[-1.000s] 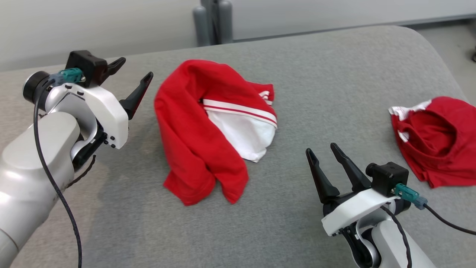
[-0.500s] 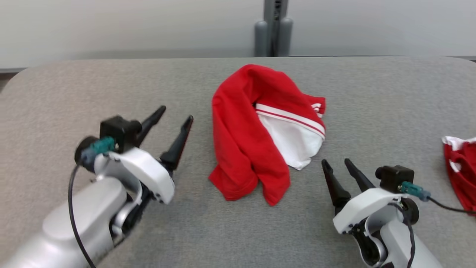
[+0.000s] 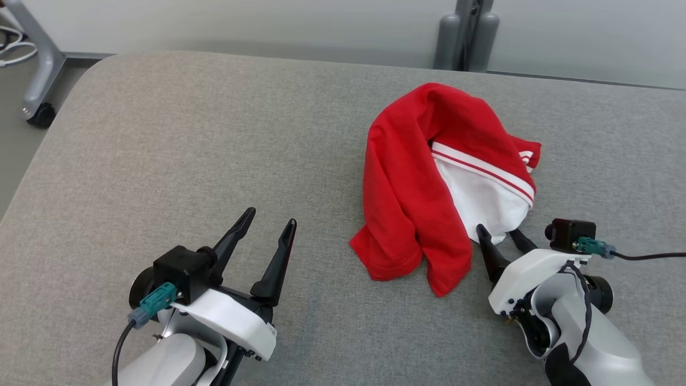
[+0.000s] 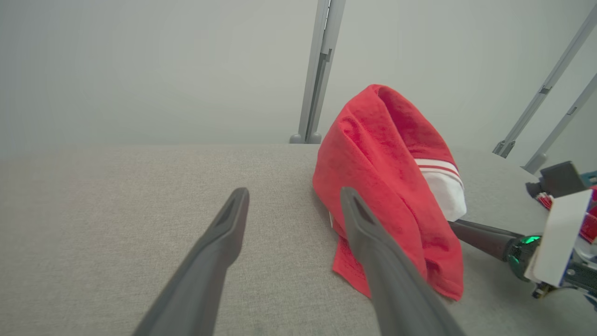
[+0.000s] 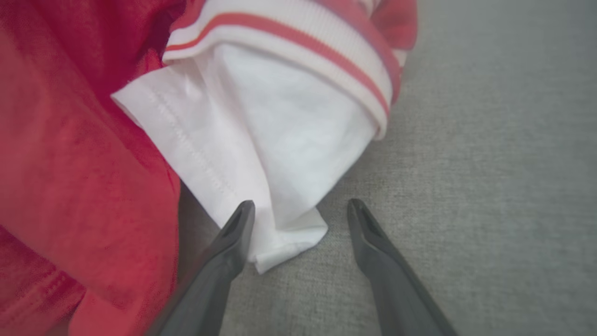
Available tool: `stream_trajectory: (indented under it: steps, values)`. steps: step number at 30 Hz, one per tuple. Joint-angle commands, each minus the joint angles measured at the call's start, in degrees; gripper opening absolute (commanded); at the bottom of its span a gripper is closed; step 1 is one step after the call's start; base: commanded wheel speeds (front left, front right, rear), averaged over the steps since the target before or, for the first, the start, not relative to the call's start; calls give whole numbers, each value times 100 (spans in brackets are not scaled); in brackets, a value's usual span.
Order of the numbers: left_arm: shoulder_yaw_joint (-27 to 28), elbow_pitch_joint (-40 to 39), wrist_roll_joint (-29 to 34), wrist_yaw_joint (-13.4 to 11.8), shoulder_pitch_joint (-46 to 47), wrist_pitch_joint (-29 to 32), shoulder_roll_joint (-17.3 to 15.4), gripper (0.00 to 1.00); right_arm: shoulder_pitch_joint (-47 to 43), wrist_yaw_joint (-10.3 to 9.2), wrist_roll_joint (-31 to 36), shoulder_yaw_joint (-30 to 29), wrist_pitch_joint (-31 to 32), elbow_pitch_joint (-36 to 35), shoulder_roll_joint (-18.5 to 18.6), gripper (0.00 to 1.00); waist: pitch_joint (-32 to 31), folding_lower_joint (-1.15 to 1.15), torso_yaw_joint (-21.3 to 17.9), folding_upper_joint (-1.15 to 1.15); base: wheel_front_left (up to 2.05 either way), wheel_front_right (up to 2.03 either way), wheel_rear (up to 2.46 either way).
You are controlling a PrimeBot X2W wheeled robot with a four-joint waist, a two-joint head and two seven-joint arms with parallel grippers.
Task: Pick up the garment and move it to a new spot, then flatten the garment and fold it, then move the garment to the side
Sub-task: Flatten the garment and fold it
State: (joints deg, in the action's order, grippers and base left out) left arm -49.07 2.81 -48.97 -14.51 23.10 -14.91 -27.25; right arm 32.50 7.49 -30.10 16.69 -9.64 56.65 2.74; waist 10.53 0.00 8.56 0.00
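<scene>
The garment (image 3: pixel 412 182) is a crumpled red shirt with a white part and red-striped white trim, heaped right of centre on the grey table (image 3: pixel 187 150). My right gripper (image 3: pixel 497 233) is open at the heap's near right edge. In the right wrist view the corner of the white hem (image 5: pixel 280 233) lies between its open fingers (image 5: pixel 301 205), touching the left one. My left gripper (image 3: pixel 270 219) stands open over bare table, left of the garment and apart from it. From the left wrist, the garment (image 4: pixel 387 177) rises just beyond the right finger of that gripper (image 4: pixel 294 193).
The table has a rounded far-left corner (image 3: pixel 91 64). A grey post (image 3: pixel 465 32) stands behind its far edge, and a wheeled frame leg (image 3: pixel 40 107) stands on the floor at the far left. Bare grey surface stretches left of the garment.
The camera has swung, so the whole picture shifted right. My left gripper has dropped lower and nearer, still open. My right gripper has closed in on the white hem.
</scene>
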Motion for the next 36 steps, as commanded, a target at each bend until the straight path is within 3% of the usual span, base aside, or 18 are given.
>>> stream_trajectory:
  steps: [1,3,4,5,6,9,23,30,36]
  values:
    - [83,-20,94,22,-73,-34,9,100,69,0,45,30,-48,164,28,100,41,0,76,0,0,0,0]
    - [170,-25,170,69,-160,-34,39,100,137,0,45,98,-103,368,26,100,54,0,104,0,0,0,0]
    - [216,-24,197,87,-189,-34,51,100,170,0,48,129,-127,464,26,93,61,0,108,0,0,0,0]
    - [257,-18,228,96,-215,-34,63,100,190,0,54,158,-168,562,25,62,62,0,108,0,0,0,0]
    - [296,-10,253,116,-246,-35,75,100,206,0,74,187,-192,638,24,40,62,0,102,0,0,0,0]
    - [401,1,318,162,-331,-34,112,100,240,0,85,278,-285,789,8,0,44,0,36,0,0,0,0]
    - [560,63,467,290,-667,-30,154,100,-215,0,-394,510,-331,26,201,0,-159,0,-699,0,0,0,0]
    - [494,34,456,282,-774,-9,128,100,-884,0,-719,582,428,-1186,970,0,-210,0,-1046,0,0,0,0]
    - [435,73,435,319,-805,9,157,100,-1530,0,-791,252,1257,-2350,1699,0,-190,0,-1212,0,0,0,0]
